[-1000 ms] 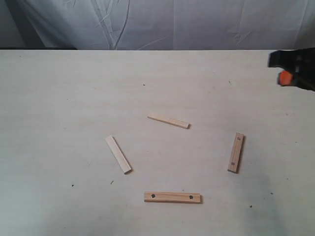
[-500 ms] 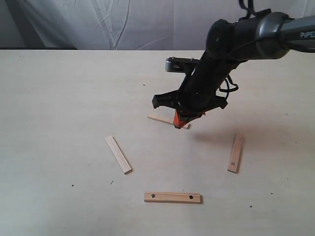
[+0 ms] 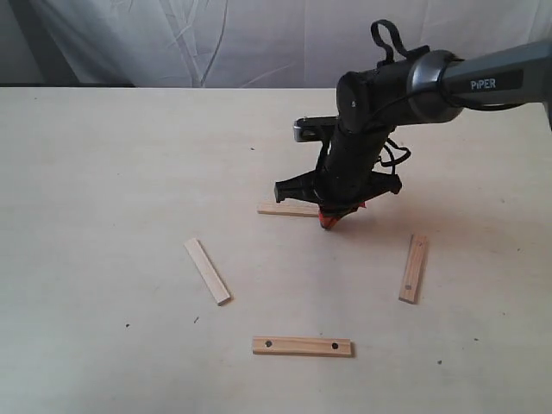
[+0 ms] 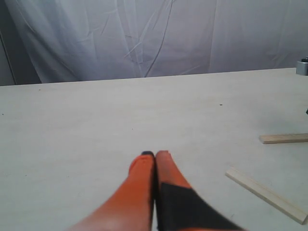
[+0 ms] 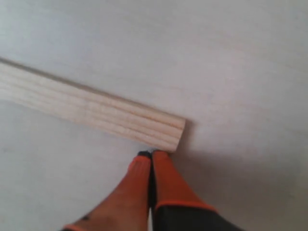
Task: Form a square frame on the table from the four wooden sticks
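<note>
Four wooden sticks lie apart on the table [image 3: 129, 155]. One plain stick [image 3: 287, 209] lies near the middle, and my right gripper [image 3: 329, 222] is shut, its orange tips touching that stick's right end. The right wrist view shows the shut tips [image 5: 151, 154] against the corner of this stick [image 5: 91, 113]. Another plain stick [image 3: 207, 271] lies to the left. A holed stick [image 3: 414, 268] lies to the right and a second holed stick [image 3: 302, 347] at the front. My left gripper [image 4: 155, 155] is shut and empty, high over bare table, outside the exterior view.
A white cloth backdrop [image 3: 259, 43] hangs behind the table's far edge. The left wrist view shows two plain sticks, one [image 4: 284, 138] farther off and one [image 4: 267, 195] nearer. The right arm [image 3: 388, 95] reaches in from the right.
My right arm came in from the far right and lowered to the middle plain stick. That stick's right end has swung, so it now lies nearly level instead of slanted.
</note>
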Controlling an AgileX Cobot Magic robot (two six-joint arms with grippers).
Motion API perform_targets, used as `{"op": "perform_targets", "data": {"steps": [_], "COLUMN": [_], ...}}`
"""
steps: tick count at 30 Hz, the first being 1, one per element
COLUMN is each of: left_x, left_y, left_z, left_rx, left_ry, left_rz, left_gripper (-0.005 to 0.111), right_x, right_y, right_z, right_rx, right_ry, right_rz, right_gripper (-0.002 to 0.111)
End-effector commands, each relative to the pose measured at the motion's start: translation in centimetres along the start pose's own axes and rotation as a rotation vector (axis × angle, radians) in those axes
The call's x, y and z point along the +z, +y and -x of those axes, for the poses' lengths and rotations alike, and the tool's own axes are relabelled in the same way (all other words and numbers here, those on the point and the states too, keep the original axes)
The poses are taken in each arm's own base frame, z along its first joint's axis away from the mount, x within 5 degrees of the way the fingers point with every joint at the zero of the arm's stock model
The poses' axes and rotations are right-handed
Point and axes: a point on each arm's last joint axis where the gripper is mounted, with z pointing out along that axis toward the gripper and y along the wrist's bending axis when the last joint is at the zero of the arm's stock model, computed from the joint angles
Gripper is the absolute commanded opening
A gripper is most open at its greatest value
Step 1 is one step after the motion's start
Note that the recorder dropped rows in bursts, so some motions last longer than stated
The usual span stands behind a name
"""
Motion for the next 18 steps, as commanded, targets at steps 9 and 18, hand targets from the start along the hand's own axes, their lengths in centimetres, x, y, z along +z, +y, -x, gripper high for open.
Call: {"op": "perform_targets", "data": {"steps": [9,18], "left_x": [0.0,0.0], "left_y": [0.0,0.0], "left_z": [0.0,0.0], "left_rx": [0.0,0.0], "left_ry": [-0.013,-0.013], "left_rz": [0.0,0.0], "left_gripper": [0.0,0.0], "right_x": [-8.0,-9.9], "right_y": [-0.8,-7.5], "right_z": [-0.3,-7.2], "right_rx": [0.024,0.187], "right_ry": [-0.077,-0.132], "right_rz": [-0.005,-0.043], "right_gripper": [-0.001,-0.001]}}
